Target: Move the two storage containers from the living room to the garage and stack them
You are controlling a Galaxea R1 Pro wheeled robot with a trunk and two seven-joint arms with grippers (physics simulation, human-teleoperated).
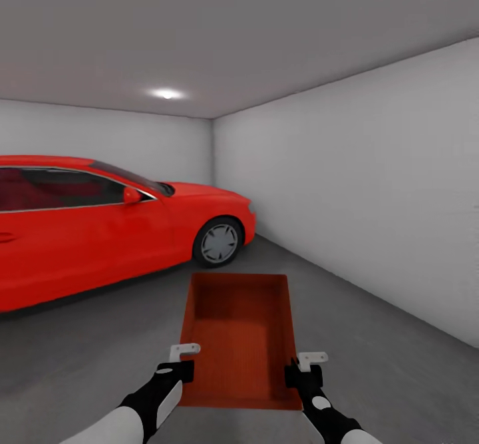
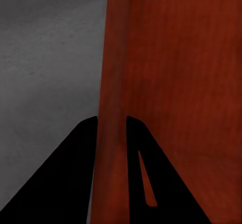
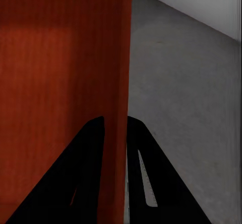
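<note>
Location: bare room with plain white walls [image 1: 372, 184] and a dark grey, rough concrete floor [image 1: 399, 377].

The red-orange rectangular open-topped storage container [image 1: 239, 337] sits in front of the robot, carried between both arms above the concrete, its long axis pointing away from the robot. Its interior is empty (flat bottom and low plain walls visible in the head view).

The left gripper [image 1: 178, 368] is clamped on the container's left long wall near the near corner. The left wrist view confirms this: two black fingers [image 2: 65, 183] stand either side of the red-orange wall [image 2: 113, 82], one outside and one inside the box, jaws closed on the wall.

The right gripper [image 1: 301, 372] holds the opposite long wall at a matching position. In the right wrist view its black fingers [image 3: 75, 178] likewise straddle the wall [image 3: 118, 57], jaws closed on it, with grey floor [image 3: 186, 108] beyond.

A glossy red car [image 1: 100, 231] stands to the left, well apart from the container, its front wheel [image 1: 218, 242] nearest. A round ceiling light [image 1: 166, 94] is lit above.
</note>
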